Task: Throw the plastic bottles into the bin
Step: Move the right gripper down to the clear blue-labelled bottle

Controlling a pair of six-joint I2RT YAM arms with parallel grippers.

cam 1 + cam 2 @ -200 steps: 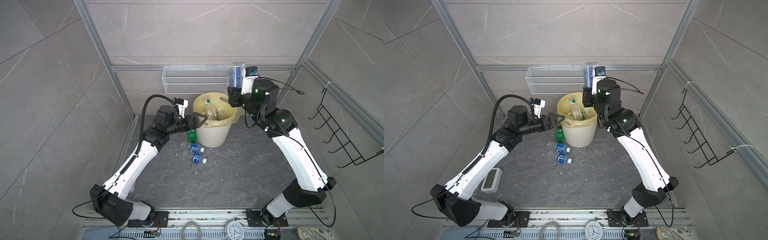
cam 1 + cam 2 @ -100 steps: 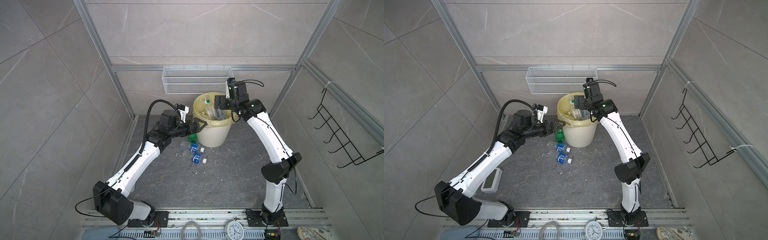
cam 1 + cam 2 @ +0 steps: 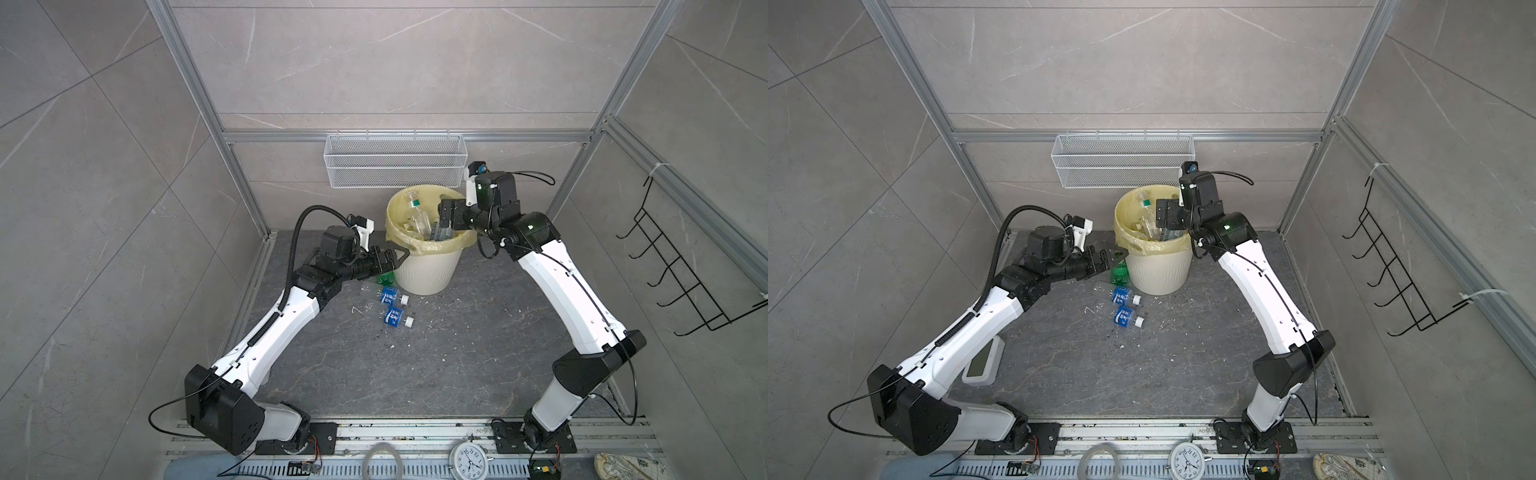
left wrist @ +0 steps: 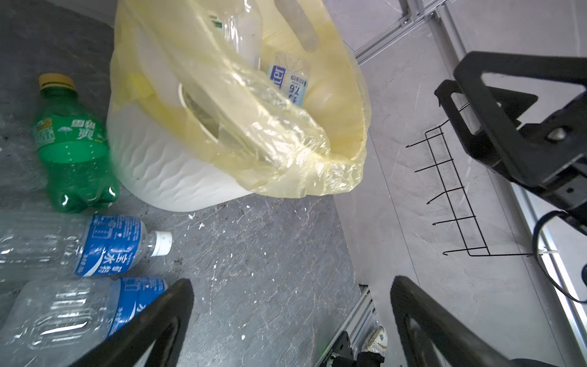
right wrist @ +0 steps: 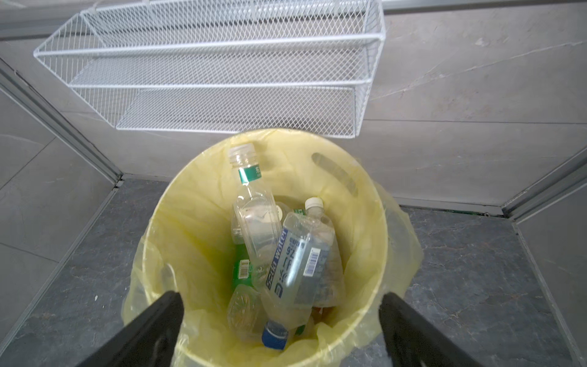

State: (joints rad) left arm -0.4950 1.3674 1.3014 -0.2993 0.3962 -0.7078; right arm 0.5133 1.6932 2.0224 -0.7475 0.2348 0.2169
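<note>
The cream ribbed bin (image 3: 424, 270) (image 3: 1158, 274) with its yellow bag stands at the back of the floor. It holds several plastic bottles, among them a clear blue-label one (image 5: 298, 254). My right gripper (image 3: 441, 224) (image 5: 281, 305) hangs open and empty just over the bin's mouth. My left gripper (image 3: 401, 254) (image 4: 290, 295) is open and empty beside the bin's left wall. Below the left gripper a green bottle (image 4: 71, 143) (image 3: 1120, 272) lies against the bin. Two clear blue-label bottles (image 3: 390, 296) (image 3: 394, 316) lie on the floor in front.
A white wire mesh basket (image 3: 395, 166) hangs on the back wall just above the bin. A black wire rack (image 3: 681, 282) is on the right wall. A clock (image 3: 469, 455) sits by the front rail, and a white device (image 3: 982, 361) lies under the left arm.
My right gripper held a blue-label bottle high above the bin; it has since come down over the bin and opened, and the bottle lies inside. My left gripper has shifted slightly.
</note>
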